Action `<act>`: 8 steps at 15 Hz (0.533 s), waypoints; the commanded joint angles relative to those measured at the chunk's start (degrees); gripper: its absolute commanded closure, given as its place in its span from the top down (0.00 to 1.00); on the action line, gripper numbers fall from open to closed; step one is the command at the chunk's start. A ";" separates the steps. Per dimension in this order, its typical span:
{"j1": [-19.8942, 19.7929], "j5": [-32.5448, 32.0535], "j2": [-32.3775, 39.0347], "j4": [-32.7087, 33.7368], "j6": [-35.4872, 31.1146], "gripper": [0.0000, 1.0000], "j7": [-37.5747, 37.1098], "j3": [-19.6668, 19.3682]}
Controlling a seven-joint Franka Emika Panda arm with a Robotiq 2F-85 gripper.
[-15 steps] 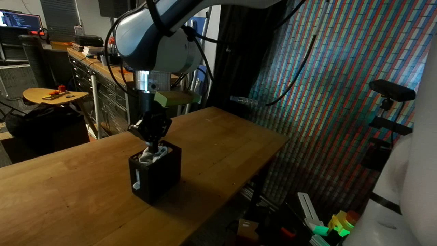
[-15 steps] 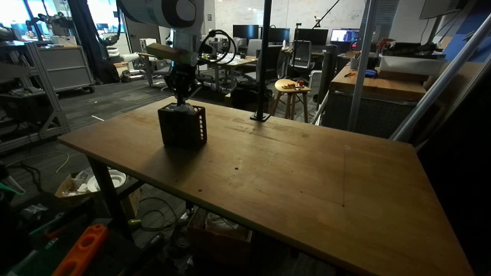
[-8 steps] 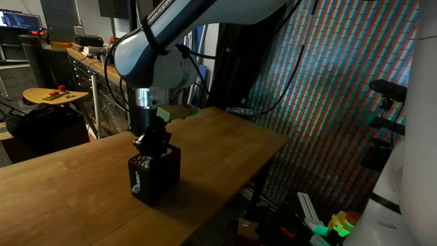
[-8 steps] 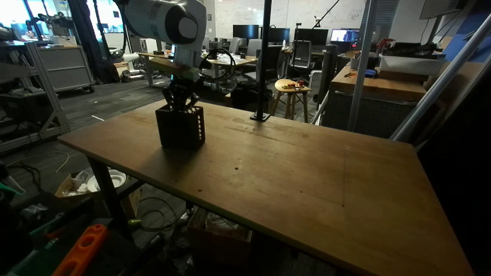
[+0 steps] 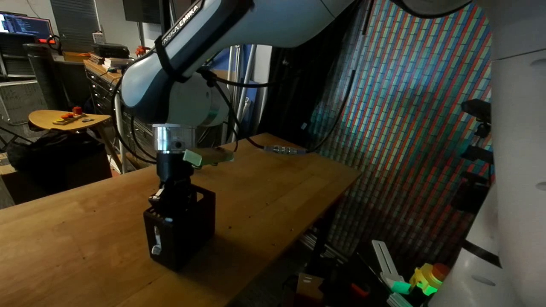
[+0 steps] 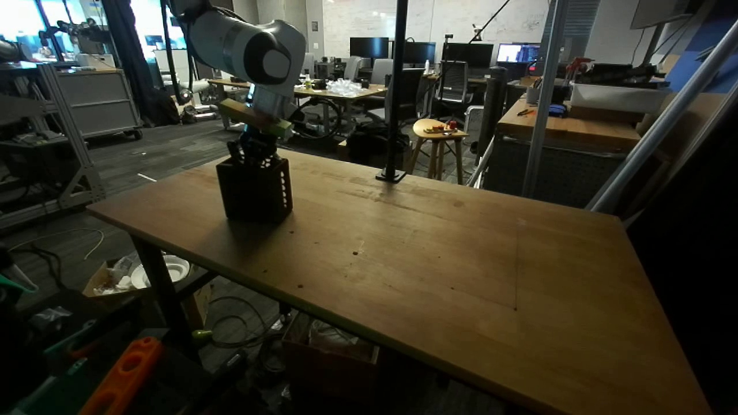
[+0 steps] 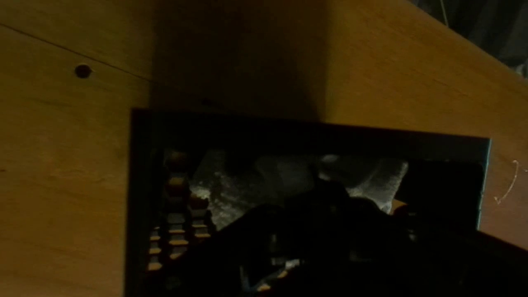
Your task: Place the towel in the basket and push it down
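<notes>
Gripper [image 7: 321, 192] points down into the basket [image 6: 253, 193], jaws apart or together, too dark to tell; the towel [image 7: 284, 175] lies inside, beneath it, spread to both sides along the basket's long axis, so a push should go straight down.

The room is dim, its strongest light at ten o'clock in an exterior view, where bright panes [image 6: 17, 20] glare, probably windows though washed out, behind a grey wheeled cabinet [image 6: 95, 101]. A dark plank floor [image 6: 155, 153] stretches toward nine o'clock. Monitors [image 6: 369, 48] line up from twelve to past one, office chairs [image 6: 455, 86] near them, a whiteboard [image 6: 455, 14] above. The brown wooden table [image 6: 490, 276] spreads from nine round to four. In an exterior view a wooden stool [image 5: 42, 117] stands at nine, a wood-topped drawer unit [image 5: 98, 91] between nine and ten, and a patterned wall [image 5: 405, 128] of red, blue and green stripes from one to four.
</notes>
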State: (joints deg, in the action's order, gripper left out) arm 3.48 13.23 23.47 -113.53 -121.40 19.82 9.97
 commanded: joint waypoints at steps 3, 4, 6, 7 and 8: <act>-0.76 3.31 3.74 2.96 2.73 0.02 3.11 2.10; -0.82 3.56 3.70 3.08 2.89 0.02 3.10 2.07; -0.91 3.87 3.12 3.03 2.94 0.02 3.12 1.94; -0.91 3.77 2.71 2.91 2.95 0.02 2.97 1.81; -0.85 3.08 1.50 2.45 3.03 0.02 2.42 1.45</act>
State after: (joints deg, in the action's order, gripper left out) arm 3.37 15.36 24.90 -111.83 -119.16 21.19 11.03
